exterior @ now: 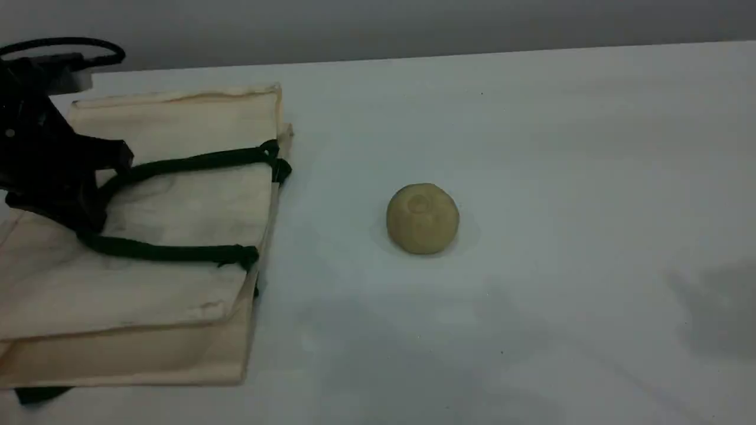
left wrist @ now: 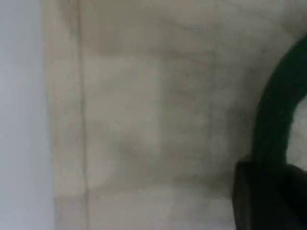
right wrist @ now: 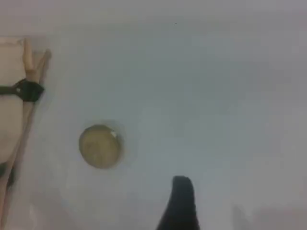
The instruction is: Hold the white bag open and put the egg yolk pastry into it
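Observation:
The white bag (exterior: pixel 177 195) lies flat at the table's left, its mouth edge facing right. Its dark rope handle (exterior: pixel 177 162) loops back to my left gripper (exterior: pixel 88 206), which is shut on the rope at the bend. In the left wrist view the handle (left wrist: pixel 278 110) runs down to a dark fingertip (left wrist: pixel 259 201) over the bag's canvas (left wrist: pixel 144 120). The egg yolk pastry (exterior: pixel 423 218) sits alone on the table, right of the bag. In the right wrist view the pastry (right wrist: pixel 100 146) lies up and left of one fingertip (right wrist: pixel 181 201) of my open right gripper, which holds nothing.
The white tabletop (exterior: pixel 590 177) stretches right of the pastry to its far edge against a grey wall. The other side of the rope handle's loop lies on the bag nearer the front. The right arm is outside the scene view.

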### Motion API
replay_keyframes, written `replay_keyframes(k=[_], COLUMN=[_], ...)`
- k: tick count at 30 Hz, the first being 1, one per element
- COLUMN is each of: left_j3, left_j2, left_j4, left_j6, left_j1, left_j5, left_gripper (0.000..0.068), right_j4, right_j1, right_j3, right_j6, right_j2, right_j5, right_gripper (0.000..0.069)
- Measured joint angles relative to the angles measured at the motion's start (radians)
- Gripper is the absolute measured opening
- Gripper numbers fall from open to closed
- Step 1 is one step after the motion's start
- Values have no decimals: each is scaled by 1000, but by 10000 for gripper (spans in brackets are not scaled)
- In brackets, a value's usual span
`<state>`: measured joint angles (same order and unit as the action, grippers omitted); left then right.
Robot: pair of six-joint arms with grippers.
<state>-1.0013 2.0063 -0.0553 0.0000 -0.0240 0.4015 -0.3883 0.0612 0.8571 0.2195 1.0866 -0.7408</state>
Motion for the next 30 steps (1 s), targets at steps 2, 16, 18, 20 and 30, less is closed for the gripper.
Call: replay_keyframes(k=[2,16,18,20,30], left_j3=[-13,-431,-484,-539,-745], left_j2=[-2,-35,-35,-35,-48], left_j4=[1,1,-14,-41,-194], left_j6=[45,259,283,311,440], left_j1=[0,0,0,0,-11], left_j5=[16,535,615,687,821], left_gripper=[99,99,99,99,99], right_j4=[-1,-2,-2,-6,-162], right_j1=[0,0,0,0,0], right_j3=[0,-1,-1,-1,-1], right_j6=[0,0,3,11,176], right_j2=[0,15,34,63,245], right_j5=[0,2,2,2,45], right_gripper=[561,561,561,561,561])
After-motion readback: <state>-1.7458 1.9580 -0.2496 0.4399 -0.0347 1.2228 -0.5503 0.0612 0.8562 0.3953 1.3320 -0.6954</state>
